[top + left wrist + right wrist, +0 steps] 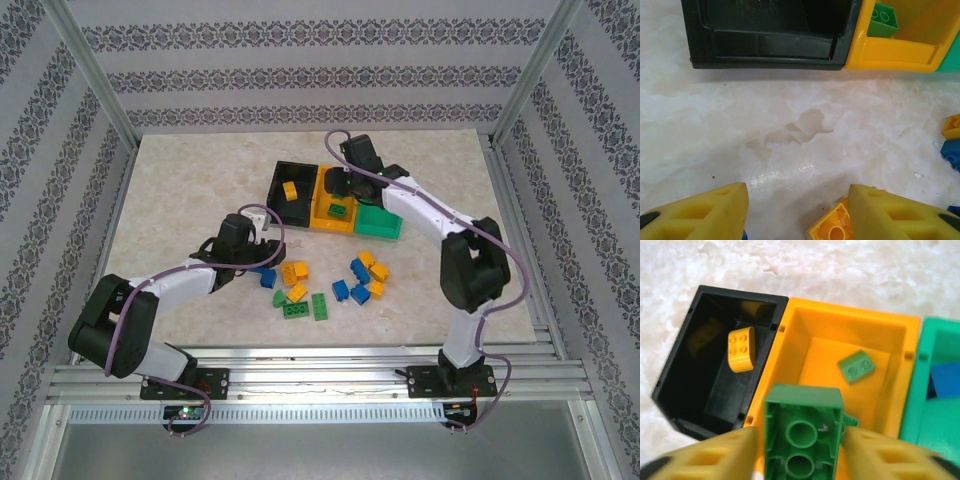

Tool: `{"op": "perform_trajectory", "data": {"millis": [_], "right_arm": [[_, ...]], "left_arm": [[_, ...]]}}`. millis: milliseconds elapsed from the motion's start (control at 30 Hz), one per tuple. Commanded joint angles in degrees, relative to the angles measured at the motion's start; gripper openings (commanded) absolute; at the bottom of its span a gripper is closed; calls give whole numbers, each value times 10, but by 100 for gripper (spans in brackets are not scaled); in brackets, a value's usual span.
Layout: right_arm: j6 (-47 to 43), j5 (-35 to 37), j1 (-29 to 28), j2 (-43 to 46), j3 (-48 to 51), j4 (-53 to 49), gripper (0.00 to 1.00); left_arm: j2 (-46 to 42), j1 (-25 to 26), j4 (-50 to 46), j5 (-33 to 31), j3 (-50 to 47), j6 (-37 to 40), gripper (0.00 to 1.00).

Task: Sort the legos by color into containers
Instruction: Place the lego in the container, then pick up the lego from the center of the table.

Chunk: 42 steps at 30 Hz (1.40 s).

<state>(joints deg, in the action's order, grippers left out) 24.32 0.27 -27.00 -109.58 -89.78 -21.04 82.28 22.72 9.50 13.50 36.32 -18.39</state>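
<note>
The green brick [802, 432] ran off the bottom edge; whether the right jaws gripped it was unclear. The green bin [921, 390] was cropped at right, its rim hiding part of a blue brick [946, 380].

I am driving a robotics test cell in a lab, not a home; the table [170, 200], a pale marbled slab, sits boxed inside bare aluminium posts [92, 72]; behind the table and to both its sides hang patterned screens [320, 60] in place of room walls; along the table's near edge run slotted metal rails [320, 372], with two arm bases [185, 385] bolted onto them and purple cables [328, 140] looping above the table; below the rails lies a plain steel sheet [320, 450]; on the table lie loose toy bricks [295, 310] and a row of small bins [278, 185], a staged set-up.
</note>
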Motion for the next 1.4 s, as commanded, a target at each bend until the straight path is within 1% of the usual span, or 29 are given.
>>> {"op": "perform_trajectory", "data": {"millis": [0,100,200,333,433,533,633,733,867,933,1033,1200,1367], "right_arm": [[-10,-24,6,-34,-40,-22,63],[-13,-29,-3,-19,-15,3,65],[-26,-19,-17,8,18,14,66],[-43,-14,-37,65,95,35,63],[-42,-6,-49,108,151,35,62],[-34,-26,-61,148,204,35,62],[-26,-24,-86,179,238,21,62],[-12,-30,-110,190,256,10,63],[7,-55,-147,165,253,8,64],[6,-50,-175,136,237,8,65],[6,-46,-204,87,200,-6,66],[7,-38,-217,23,165,-22,66],[17,-46,-218,-1,159,-24,65]], "left_arm": [[-6,-10,9,-6,-8,-2,55],[-8,-11,9,-4,-9,-3,55],[-7,-12,12,0,-9,-2,55],[-2,-12,12,15,-6,-2,55],[-1,-12,14,27,-4,-1,55],[1,-12,16,36,-3,0,55],[5,-12,8,32,1,-2,55],[1,-12,7,16,-3,-9,55],[-14,-15,10,-12,-15,-18,55],[-22,-27,8,-23,-21,-26,55],[-30,-50,12,-10,-31,-39,55],[-38,-66,17,-1,-39,-51,55],[-44,-74,23,2,-45,-56,55]]}}
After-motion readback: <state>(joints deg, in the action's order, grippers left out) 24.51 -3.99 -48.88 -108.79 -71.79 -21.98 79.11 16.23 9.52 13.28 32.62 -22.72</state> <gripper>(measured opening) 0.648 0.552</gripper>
